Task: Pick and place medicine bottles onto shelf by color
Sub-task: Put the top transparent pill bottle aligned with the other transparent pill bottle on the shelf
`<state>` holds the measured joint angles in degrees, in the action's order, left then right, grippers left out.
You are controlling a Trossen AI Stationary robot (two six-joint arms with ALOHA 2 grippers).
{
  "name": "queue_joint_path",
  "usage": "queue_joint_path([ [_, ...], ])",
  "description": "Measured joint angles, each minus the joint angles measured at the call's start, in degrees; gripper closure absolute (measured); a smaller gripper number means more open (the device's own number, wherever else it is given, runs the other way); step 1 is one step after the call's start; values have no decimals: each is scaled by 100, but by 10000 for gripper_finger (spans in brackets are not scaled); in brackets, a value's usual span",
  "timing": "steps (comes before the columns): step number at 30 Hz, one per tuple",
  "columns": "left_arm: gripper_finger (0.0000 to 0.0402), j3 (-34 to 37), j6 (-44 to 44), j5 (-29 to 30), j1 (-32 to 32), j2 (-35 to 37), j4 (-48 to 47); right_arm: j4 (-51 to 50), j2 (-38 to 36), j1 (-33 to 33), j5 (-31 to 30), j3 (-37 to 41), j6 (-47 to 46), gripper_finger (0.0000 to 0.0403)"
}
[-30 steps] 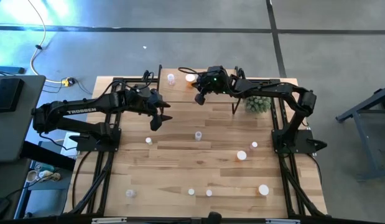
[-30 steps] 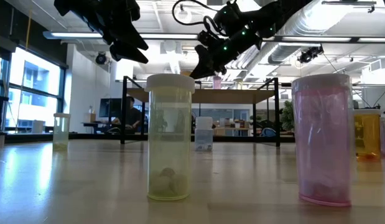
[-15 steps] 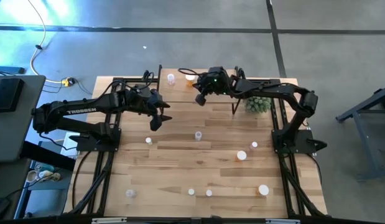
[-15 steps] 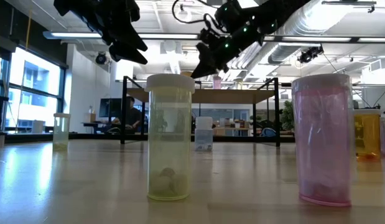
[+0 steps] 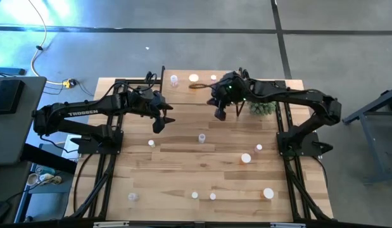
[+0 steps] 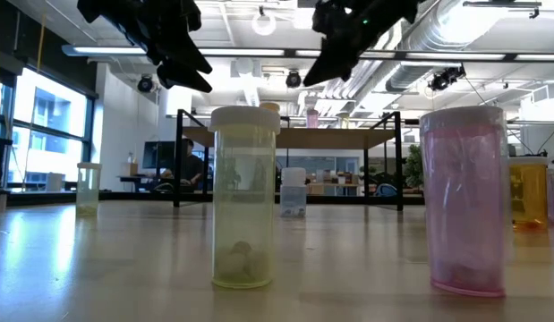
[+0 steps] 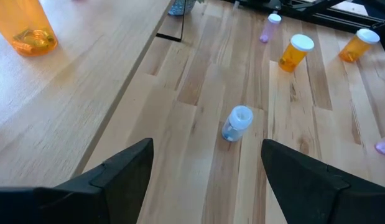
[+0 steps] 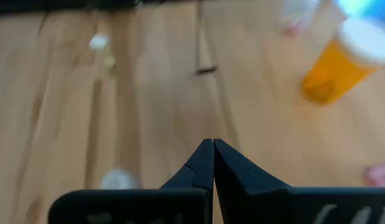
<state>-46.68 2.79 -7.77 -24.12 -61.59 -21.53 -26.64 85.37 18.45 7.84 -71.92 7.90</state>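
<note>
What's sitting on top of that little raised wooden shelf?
On the shelf stand three bottles: a clear bottle, an orange bottle and a pink bottle. The right arm hides its right end.

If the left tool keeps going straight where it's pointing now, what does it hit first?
Most likely the clear bottle standing alone on the table, which sits midway between the open fingers of the left tool in its wrist view. Depth is uncertain; nothing shows nearer.

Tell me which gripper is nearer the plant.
Right. The right gripper hangs just beside the plant, by the shelf; the left gripper is across the table.
</note>
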Motion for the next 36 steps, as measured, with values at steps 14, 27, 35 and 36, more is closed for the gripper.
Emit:
queue_joint_path([
  [14,112,0,0,0,4,1,-289,-642,-84,-843,375,875,-126,403],
  [27,112,0,-2,0,7,1,-261,694,-756,-1456,302,2529,-1543,403],
  [35,112,0,111,1,199,0,-254,2157,-1680,-1852,80,3514,-1968,403],
  [36,112,0,111,-2,253,1,-259,2298,-1755,-1876,80,3612,-2016,403],
])
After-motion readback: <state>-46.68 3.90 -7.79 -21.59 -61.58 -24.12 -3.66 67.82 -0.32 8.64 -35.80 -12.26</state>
